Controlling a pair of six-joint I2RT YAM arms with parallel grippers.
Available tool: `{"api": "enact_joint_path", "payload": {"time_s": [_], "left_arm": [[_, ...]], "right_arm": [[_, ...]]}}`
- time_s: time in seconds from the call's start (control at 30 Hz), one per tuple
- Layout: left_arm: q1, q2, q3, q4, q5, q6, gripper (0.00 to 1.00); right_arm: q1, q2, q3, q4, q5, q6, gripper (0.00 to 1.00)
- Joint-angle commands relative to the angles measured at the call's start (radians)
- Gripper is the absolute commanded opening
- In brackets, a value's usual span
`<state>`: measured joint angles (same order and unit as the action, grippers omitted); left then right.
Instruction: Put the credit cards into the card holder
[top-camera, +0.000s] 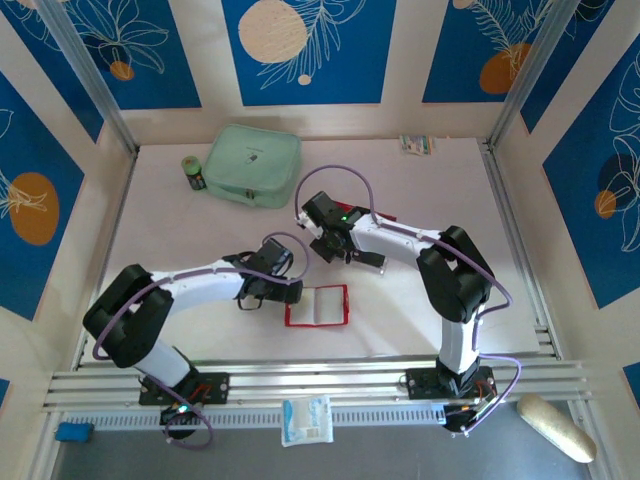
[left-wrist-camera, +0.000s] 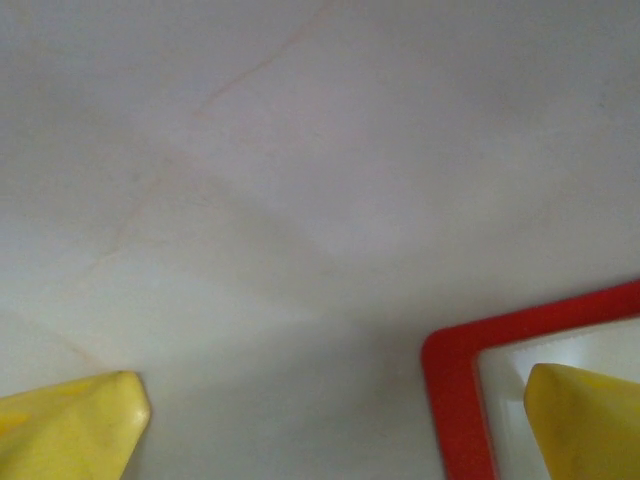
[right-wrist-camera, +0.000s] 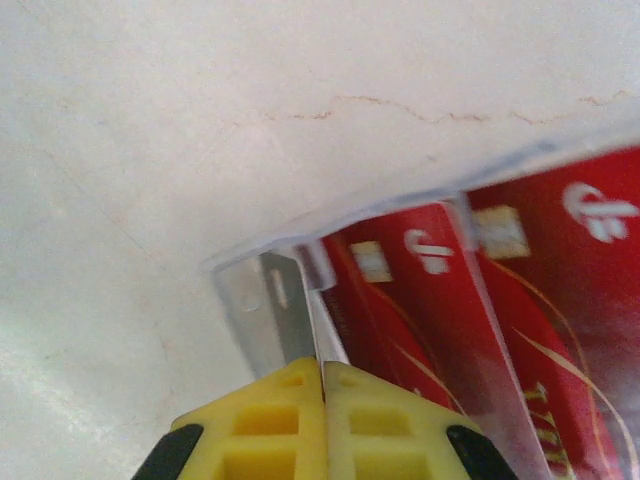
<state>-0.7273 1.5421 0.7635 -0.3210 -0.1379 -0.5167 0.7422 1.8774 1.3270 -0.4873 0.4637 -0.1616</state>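
The card holder (top-camera: 317, 323) lies open on the table, red rim around a pale inside; its corner shows in the left wrist view (left-wrist-camera: 455, 400). My left gripper (left-wrist-camera: 335, 385) is open and low, straddling the holder's left edge (top-camera: 275, 297), one fingertip (left-wrist-camera: 580, 420) over the pale inside. Red credit cards (right-wrist-camera: 440, 290) stand upright in a clear plastic tray (right-wrist-camera: 245, 300). My right gripper (right-wrist-camera: 322, 375) reaches into the tray's end slot (top-camera: 350, 252). It is shut on a thin card (right-wrist-camera: 290, 310) seen nearly edge-on, its face grey.
A mint-green zip case (top-camera: 252, 164) and a small green and black item (top-camera: 193, 172) sit at the back left. A small packet (top-camera: 417, 144) lies at the back right. The right arm covers most of the tray; a red bit (top-camera: 388, 217) peeks out.
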Motion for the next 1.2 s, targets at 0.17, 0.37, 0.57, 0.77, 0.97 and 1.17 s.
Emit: {"api": "enact_joint_path", "payload": {"time_s": [0.17,0.37,0.57,0.77,0.97,1.17], "left_arm": [[0.034,0.010,0.004,-0.011,-0.090,0.021,1.00],[0.035,-0.006,0.011,-0.017,-0.077,0.019,1.00],[0.035,-0.037,0.028,-0.029,-0.050,0.010,1.00],[0.035,-0.095,0.035,-0.040,-0.023,0.002,1.00],[0.035,-0.122,0.022,-0.042,-0.002,-0.008,1.00],[0.035,-0.127,-0.008,-0.031,0.000,-0.017,1.00]], "right_arm": [[-0.002,-0.058,-0.019,-0.012,-0.036,-0.051,0.00],[0.022,-0.116,-0.001,-0.027,-0.016,-0.063,0.00],[0.062,-0.207,0.024,-0.050,-0.014,-0.001,0.00],[0.086,-0.330,-0.017,-0.058,-0.115,0.256,0.00],[0.086,-0.486,-0.208,0.069,-0.247,0.598,0.00],[0.089,-0.588,-0.439,0.229,-0.330,0.850,0.00]]}}
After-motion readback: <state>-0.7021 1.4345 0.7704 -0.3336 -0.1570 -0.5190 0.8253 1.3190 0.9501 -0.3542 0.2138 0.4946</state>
